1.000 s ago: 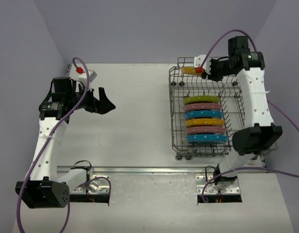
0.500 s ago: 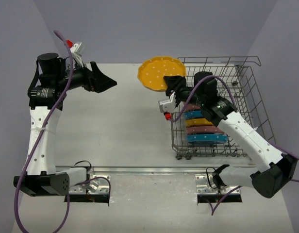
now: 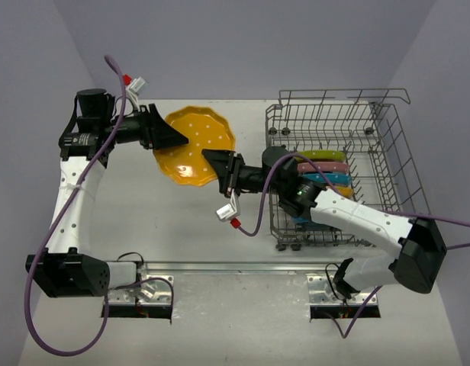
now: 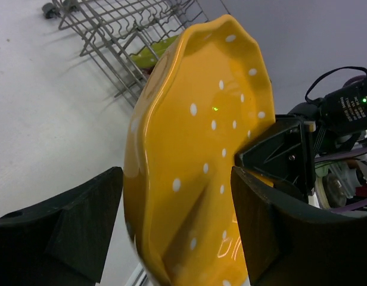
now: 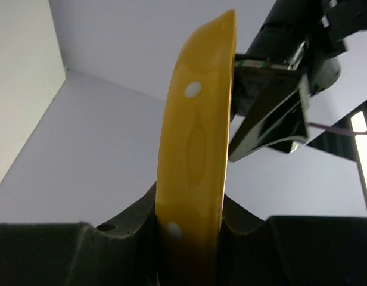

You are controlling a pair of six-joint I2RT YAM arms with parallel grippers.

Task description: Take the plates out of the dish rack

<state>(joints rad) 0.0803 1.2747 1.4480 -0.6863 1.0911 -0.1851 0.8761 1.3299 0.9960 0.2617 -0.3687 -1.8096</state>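
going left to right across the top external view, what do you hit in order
left end effector → orange plate → right end effector → dish rack

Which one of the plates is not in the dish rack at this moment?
The orange-yellow plate, gripped at its rim by the right gripper, is to the left of the dish rack. The other plates stand inside it.

Right arm reaches left, right gripper (image 3: pixel 214 159) clamped on orange-yellow plate (image 3: pixel 195 146); left gripper (image 3: pixel 178 139) jaws straddle its rim.
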